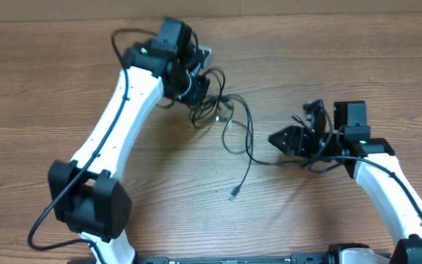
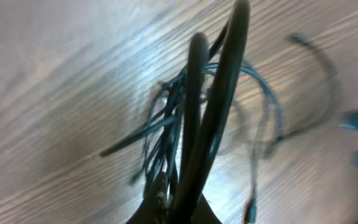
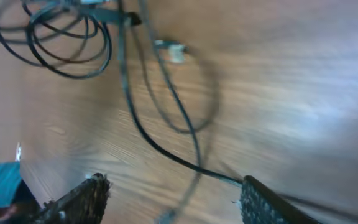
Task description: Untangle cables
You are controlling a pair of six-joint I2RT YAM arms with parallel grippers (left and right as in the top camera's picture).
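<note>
Left gripper (image 1: 196,84) (image 2: 219,25) is clenched, fingers (image 2: 194,93) pressed close with thin strands of the cables (image 1: 229,121) (image 2: 160,124) bunched between and around them. It's blurry up close. The tangle hangs from that gripper above the wooden table (image 1: 64,73), loops spilling toward the middle. One loose plug end (image 1: 234,194) lies apart, nearer the front. Over on the right gripper (image 1: 288,139) (image 3: 173,183), jaws spread wide and holding nothing, while a single strand (image 3: 166,155) runs across the table between the fingers.

right gripper (image 3: 173,186): fingers spread wide, low over wooden table (image 3: 291,93) | cables (image 3: 129,106): loops upper left, one strand reaching a finger
</note>
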